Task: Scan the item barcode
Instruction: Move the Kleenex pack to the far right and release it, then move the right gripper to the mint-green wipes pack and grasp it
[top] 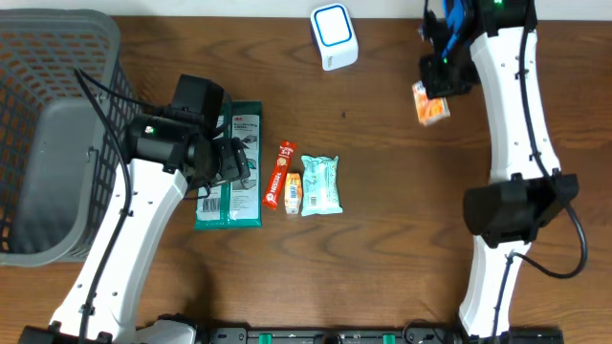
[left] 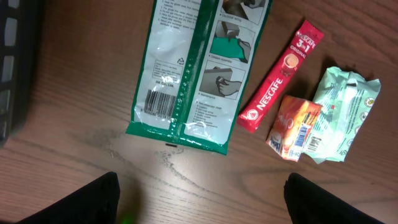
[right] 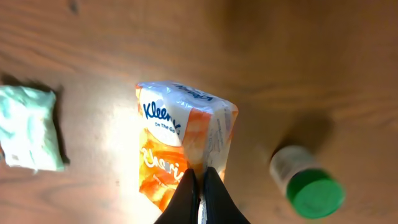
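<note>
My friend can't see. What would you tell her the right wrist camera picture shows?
The right gripper is pinched shut on an orange-and-white Kleenex tissue pack over a brown wooden table. A pale green packet lies to the left, and a blurry white container with a green top sits at lower right.

The orange-and-white Kleenex pack (right: 180, 140) sits pinched in the right hand (right: 200, 174), right of the white-blue scanner (top: 334, 36).
</note>
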Motion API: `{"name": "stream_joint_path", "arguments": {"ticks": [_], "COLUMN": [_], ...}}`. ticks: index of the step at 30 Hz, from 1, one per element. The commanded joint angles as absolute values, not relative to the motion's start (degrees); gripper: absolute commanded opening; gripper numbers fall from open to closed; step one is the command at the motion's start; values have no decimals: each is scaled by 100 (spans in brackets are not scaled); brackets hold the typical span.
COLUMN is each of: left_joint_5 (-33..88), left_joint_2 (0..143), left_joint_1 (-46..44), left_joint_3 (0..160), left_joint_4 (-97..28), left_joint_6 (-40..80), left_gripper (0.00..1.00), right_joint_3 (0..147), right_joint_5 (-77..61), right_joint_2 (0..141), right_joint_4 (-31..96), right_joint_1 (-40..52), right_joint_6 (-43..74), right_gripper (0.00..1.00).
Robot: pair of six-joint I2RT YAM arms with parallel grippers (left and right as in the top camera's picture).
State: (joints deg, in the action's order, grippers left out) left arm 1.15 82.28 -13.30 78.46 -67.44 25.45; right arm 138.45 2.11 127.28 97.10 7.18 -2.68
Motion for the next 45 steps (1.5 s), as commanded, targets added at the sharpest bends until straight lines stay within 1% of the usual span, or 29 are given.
{"name": "stream_joint_path", "arguments": {"ticks": [1,7,13,14,15,16,17,18,19,20,24,26,33,35,37,41,45], "left_joint_5": [67,67,67,67,67,67,67,67,67,67,67,67,67,67,67,67,67], "left_joint_2": [8197,8197,8197,8197,8197,8197,8197,8197,8197,8197,8197,8197,8197,8197,8197,8197,8197], "left_joint_1": [-1347,-1347,-1347,-1347,-1347,-1347,-1347,-1347,-1347,-1347,-1347,-1347,-1347,-1347,-1347,-1347,-1347], "left_joint_3": [7885,7885,7885,7885,7885,7885,7885,7885,7885,7885,7885,7885,7885,7885,7885,7885,7885], "left_joint_4": [-6761,-6761,-6761,-6761,-6764,-6761,-6761,-6761,-6761,-6761,-6759,-6761,-6761,-6761,-6761,-6761,-6761], "left_joint_6": [2530,2530,2530,2530,2530,2530,2530,2530,2530,2530,2530,2532,2530,2530,2530,2530,2530], "left_gripper": [85,85,85,85,85,85,85,85,85,85,85,85,85,85,85,85,85], "right_joint_3": [13017,11406,10698,10667,10639,10632,10632,10632,10632,10632,10632,10632,10554,10473,10326,9957,9459], "right_joint_5": [86,670,1044,1044,1050,1050,1050,1052,1059,1076,1076,773,-1861,-2311,-2615,-2783,-2818], "right_joint_2": [12383,12311,12311,12311,12311,12311,12311,12311,12311,12311,12311,12311,12311,12311,12311,12311,12311], "right_joint_4": [9734,9647,9225,9146,9067,9017,8993,8976,8960,8952,8816,8687,8136,7988,7782,7328,6777], "right_joint_1": [495,113,-73,-86,-104,-115,-132,-145,-156,-161,-163,-161,-97,-12,150,593,1151], "right_joint_6": [-84,-78,211,211,207,207,204,178,161,161,165,163,163,161,161,169,272], "right_gripper": [1,1,1,2,7,23,56,70,88,99,99,99,99,92,90,86,77]}}
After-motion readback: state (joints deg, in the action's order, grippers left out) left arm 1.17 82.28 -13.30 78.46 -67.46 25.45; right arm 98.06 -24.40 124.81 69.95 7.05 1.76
